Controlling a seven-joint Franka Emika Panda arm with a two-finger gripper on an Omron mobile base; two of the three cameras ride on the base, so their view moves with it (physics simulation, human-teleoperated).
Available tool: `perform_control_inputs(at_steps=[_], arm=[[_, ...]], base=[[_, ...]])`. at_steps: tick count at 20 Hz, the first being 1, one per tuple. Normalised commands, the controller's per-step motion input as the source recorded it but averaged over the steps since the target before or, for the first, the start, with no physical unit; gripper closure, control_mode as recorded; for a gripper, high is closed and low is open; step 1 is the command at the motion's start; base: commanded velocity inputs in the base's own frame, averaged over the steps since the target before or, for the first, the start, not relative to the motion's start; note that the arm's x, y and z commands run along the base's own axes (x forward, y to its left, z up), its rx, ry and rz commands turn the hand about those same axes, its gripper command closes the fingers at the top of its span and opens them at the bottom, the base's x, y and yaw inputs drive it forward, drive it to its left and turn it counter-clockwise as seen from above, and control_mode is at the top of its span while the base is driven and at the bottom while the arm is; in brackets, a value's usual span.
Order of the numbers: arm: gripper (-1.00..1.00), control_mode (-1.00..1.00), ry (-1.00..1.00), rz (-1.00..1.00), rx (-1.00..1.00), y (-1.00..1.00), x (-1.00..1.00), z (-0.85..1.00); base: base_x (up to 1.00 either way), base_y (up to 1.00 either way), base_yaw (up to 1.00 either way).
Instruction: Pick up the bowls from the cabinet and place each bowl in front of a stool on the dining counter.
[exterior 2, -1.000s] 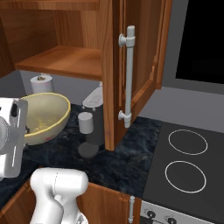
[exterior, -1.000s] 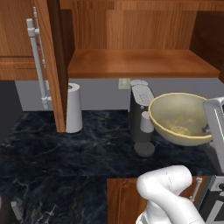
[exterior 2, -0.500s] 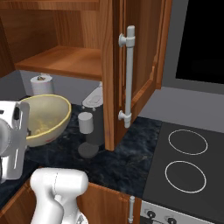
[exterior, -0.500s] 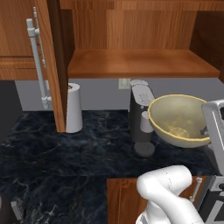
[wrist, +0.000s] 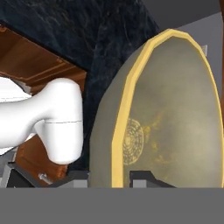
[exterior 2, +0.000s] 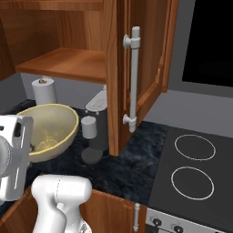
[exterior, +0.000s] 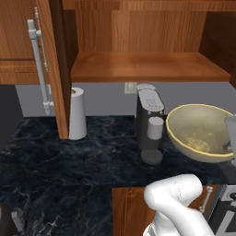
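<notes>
An olive-tan bowl [exterior: 198, 133] with a yellowish rim hangs tilted over the black counter, below and in front of the open cabinet [exterior: 147, 67]. My gripper [wrist: 111, 179] is shut on the bowl's rim, one finger inside and one outside. In the right base view the bowl [exterior 2: 48, 129] is at the left, beside my hand, with the gripper [exterior 2: 31, 146] on its near edge. In the hand view the bowl [wrist: 175, 109] stands on edge. The cabinet shelf [exterior 2: 68, 61] is bare. The dining counter and the stools are out of view.
A grey coffee machine [exterior: 150, 122] stands just left of the bowl. A paper towel roll [exterior: 77, 113] sits by the open left cabinet door [exterior: 50, 69]. The right door [exterior 2: 136, 68] juts out over the counter [exterior: 69, 161]. A stovetop [exterior 2: 195, 168] lies to the right.
The bowl and the gripper have drifted slightly lower and a little away from the cabinet. The grip is unchanged.
</notes>
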Motion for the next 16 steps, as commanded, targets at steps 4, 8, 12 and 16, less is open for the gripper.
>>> perform_control_inputs(at_steps=[4,8,12,16], arm=[[1.00,1.00,0.00,0.00,0.00,0.00,0.00,0.00],[1.00,1.00,0.00,0.00,0.00,0.00,0.00,0.00],[1.00,1.00,0.00,0.00,0.00,0.00,0.00,0.00],[1.00,1.00,0.00,0.00,0.00,0.00,0.00,0.00]], base=[[-0.49,-0.25,-0.04],[-0.62,-0.28,-0.01],[-0.66,-0.20,0.00],[-0.59,-0.74,0.08]])
